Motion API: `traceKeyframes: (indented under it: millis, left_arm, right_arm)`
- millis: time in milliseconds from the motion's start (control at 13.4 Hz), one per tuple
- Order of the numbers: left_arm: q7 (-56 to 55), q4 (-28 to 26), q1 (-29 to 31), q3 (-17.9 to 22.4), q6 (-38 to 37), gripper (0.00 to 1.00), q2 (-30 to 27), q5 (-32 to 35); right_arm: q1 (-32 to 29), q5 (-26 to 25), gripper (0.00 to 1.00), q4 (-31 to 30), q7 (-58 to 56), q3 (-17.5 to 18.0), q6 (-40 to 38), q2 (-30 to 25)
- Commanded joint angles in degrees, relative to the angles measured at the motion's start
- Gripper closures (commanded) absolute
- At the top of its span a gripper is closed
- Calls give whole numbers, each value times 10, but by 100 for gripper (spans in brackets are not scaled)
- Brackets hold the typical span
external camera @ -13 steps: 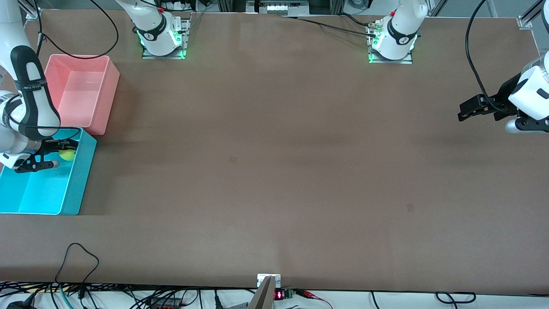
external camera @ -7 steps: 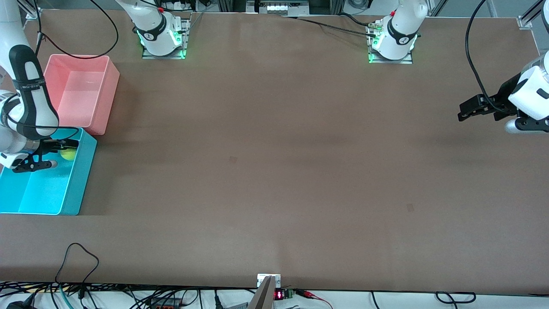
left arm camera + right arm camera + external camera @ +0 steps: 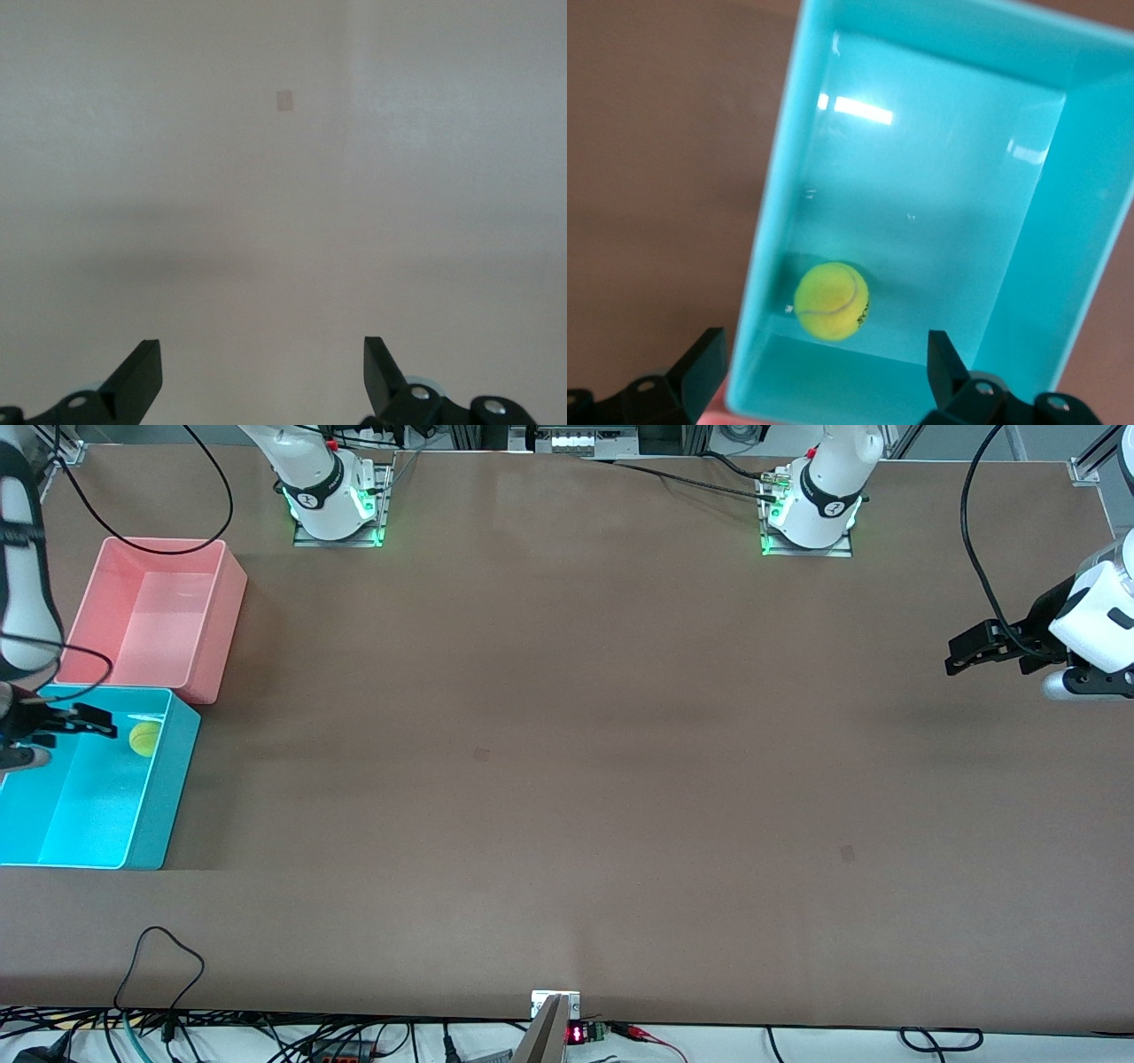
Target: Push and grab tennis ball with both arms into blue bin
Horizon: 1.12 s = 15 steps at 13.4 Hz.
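A: Status from my console? Start nearest the front camera.

B: The turquoise-blue rectangular plastic bin (image 3: pixel 142 841) sits at the right arm's end of the brown tabletop (image 3: pixel 567 779). The fuzzy yellow-green tennis ball (image 3: pixel 144 738) rests inside it, against the wall toward the pink plastic bin (image 3: pixel 208 633). I judge the drop done; only retreat remains.

A: Pincers?

B: Right pincer (image 3: pixel 84 722) hangs over the blue bin, jaws wide, holding nothing. A second ago it sat lower, around the ball. Left pincer (image 3: pixel 966 651) waits, spread, empty, over bare tabletop, unchanged.
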Motion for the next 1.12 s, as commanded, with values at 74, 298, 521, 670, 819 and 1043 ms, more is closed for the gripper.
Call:
traceKeyframes:
  millis: [74,298,521,670,819,1043]
  left_arm:
    - [4,5,-3,-2,-7,0,-3,12]
    - [4,5,-3,-2,-7,0,-3,12]
    - [3,5,-2,-5,-7,0,-2,12]
    - [4,6,-2,-5,-7,0,-2,12]
    - [4,6,-2,-5,-7,0,-3,12]
    - [4,6,-2,-5,-7,0,-3,12]
  right_arm:
    - [41,8,0,29,2,20,-88,-79]
    - [66,7,0,83,92,48,-193,-101]
    - [97,8,0,124,190,71,-274,-122]
    - [129,8,0,125,239,68,-294,-139]
    - [150,4,0,125,241,66,-299,-144]
    - [150,6,0,124,241,65,-300,-144]
